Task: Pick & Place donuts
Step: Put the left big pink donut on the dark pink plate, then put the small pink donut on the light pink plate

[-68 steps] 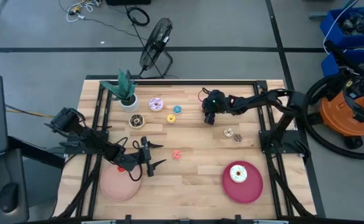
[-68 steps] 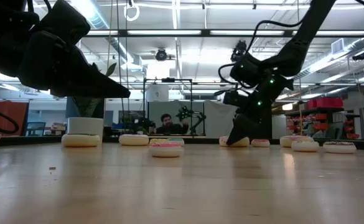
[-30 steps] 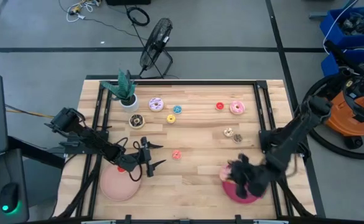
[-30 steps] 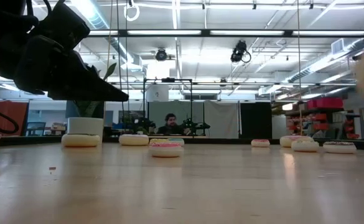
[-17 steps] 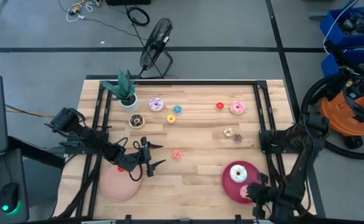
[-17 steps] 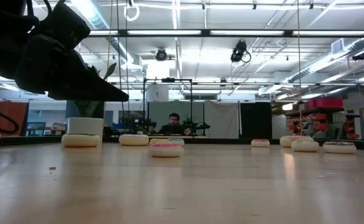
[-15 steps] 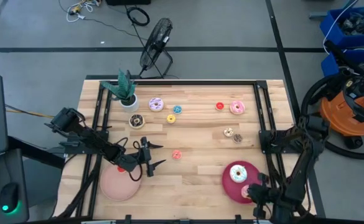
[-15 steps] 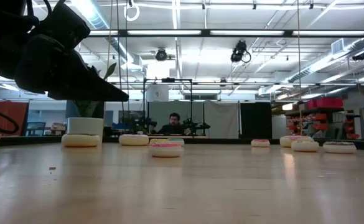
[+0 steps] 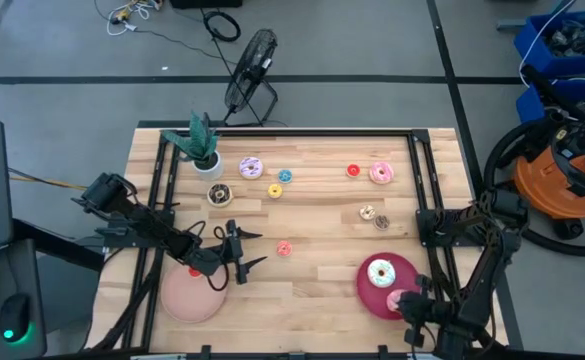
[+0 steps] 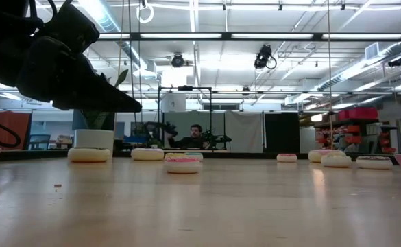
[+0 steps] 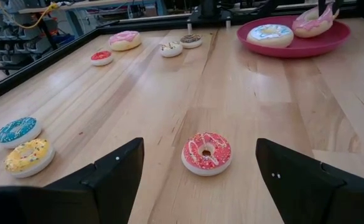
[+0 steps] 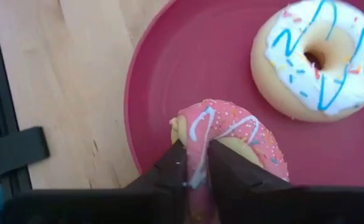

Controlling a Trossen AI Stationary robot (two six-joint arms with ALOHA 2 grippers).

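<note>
My right gripper (image 9: pixel 404 302) is shut on a pink-iced donut (image 12: pixel 231 134) over the near right part of the crimson plate (image 9: pixel 372 297). A white donut with blue drizzle (image 9: pixel 380 272) lies flat on that plate. My left gripper (image 9: pixel 257 250) hangs open above the table's left half. Its fingers point toward a small red-sprinkled donut (image 11: pixel 206 152) without touching it. Several more donuts lie flat across the far half of the table, among them a purple one (image 9: pixel 251 167) and a pink one (image 9: pixel 380 173). My right gripper pinches the pink donut's ring (image 12: pixel 197 140) between its two fingers (image 12: pixel 172 165), which cross the ring at one side. In the left wrist view the donut (image 11: pixel 315 18) stands tilted on the crimson plate. Whether its lower edge rests there I cannot tell.
A pale pink plate (image 9: pixel 177 300) lies at the near left, under the left arm. A white pot with a green plant (image 9: pixel 201 145) stands at the far left corner. Dark frame rails (image 9: pixel 419 180) run along the table's sides. Bare wood lies in the near middle.
The right gripper, a blur over the crimson plate a second ago, has drawn back toward the table's near right corner with the pink donut. It now holds the donut over the plate's near right part. The left arm has kept still.
</note>
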